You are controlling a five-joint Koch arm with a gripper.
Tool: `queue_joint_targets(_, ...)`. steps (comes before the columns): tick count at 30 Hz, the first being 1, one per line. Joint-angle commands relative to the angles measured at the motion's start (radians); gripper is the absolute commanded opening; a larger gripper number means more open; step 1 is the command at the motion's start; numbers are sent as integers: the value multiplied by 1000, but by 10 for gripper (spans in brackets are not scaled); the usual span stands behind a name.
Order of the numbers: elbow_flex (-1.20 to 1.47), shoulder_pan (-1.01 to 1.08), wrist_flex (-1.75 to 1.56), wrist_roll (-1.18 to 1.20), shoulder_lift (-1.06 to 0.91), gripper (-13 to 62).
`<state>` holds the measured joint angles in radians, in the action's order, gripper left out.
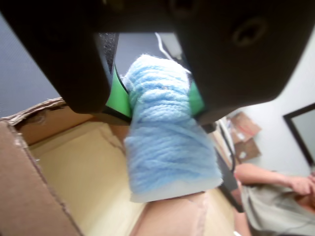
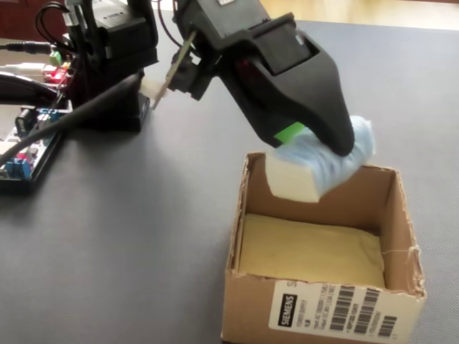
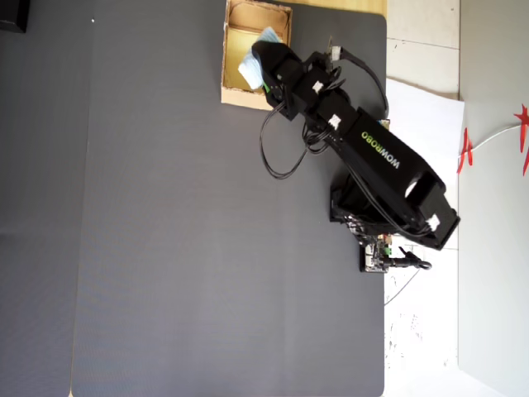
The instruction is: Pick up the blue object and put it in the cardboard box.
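Observation:
The blue object [image 1: 167, 142] is a pale blue yarn-wrapped lump with a whitish end. My gripper [image 1: 158, 98] is shut on it, its green pads pressing both sides. In the fixed view the blue object [image 2: 323, 166] hangs above the far wall of the cardboard box [image 2: 387, 236], under the black gripper [image 2: 315, 143]. The box's yellowish floor is bare below it. In the overhead view the blue object [image 3: 254, 59] is over the cardboard box [image 3: 235, 25] at the mat's top edge, with the gripper [image 3: 264, 62] reaching over the box's right side.
The arm's base and circuit boards [image 2: 29, 143] stand at the far left of the fixed view. The box has a barcode label [image 2: 337, 312] on its near wall. A dark grey mat [image 3: 165, 231] covers the table. A person's arm [image 1: 275, 182] shows in the wrist view.

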<state>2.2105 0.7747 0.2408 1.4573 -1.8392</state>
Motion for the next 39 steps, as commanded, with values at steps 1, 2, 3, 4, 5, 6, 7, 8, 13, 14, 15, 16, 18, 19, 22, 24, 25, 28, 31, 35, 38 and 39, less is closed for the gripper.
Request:
queue_joint_targets(1, -87, 3, 0, 17, -8, 290)
queue_joint_targets(2, -87, 3, 2, 17, -8, 294)
queue_joint_targets(3, -86, 5, 2, 17, -8, 302)
queue_joint_targets(4, -86, 6, 0, 17, -8, 308)
queue_joint_targets(5, -87, 8, -3, 17, -8, 308)
queue_joint_targets(6, -87, 8, -6, 17, -8, 309)
queue_joint_targets(7, -87, 8, -8, 17, -9, 317)
queue_joint_targets(8, -87, 8, -8, 17, -12, 317)
queue_joint_targets(13, -64, -37, -31, 17, -51, 331)
queue_joint_targets(14, -58, -51, -48, 17, -55, 337)
queue_joint_targets(15, -49, -66, -69, 17, -61, 337)
queue_joint_targets(16, -41, -83, -87, 17, -69, 337)
queue_joint_targets(18, -29, -129, -103, 17, -91, 338)
queue_joint_targets(19, -23, -150, -106, 17, -100, 339)
queue_joint_targets(22, 11, -218, -118, 14, -143, 340)
queue_joint_targets(24, 46, -272, -146, 17, -173, 340)
queue_joint_targets(25, 61, -302, -160, 17, -187, 340)
queue_joint_targets(28, 115, -400, -170, 17, -247, 341)
queue_joint_targets(31, 169, -460, -198, 14, -284, 340)
queue_joint_targets(35, 239, -532, -233, 17, -322, 340)
queue_joint_targets(38, 282, -588, -241, 14, -344, 341)
queue_joint_targets(39, 299, -614, -241, 17, -354, 340)
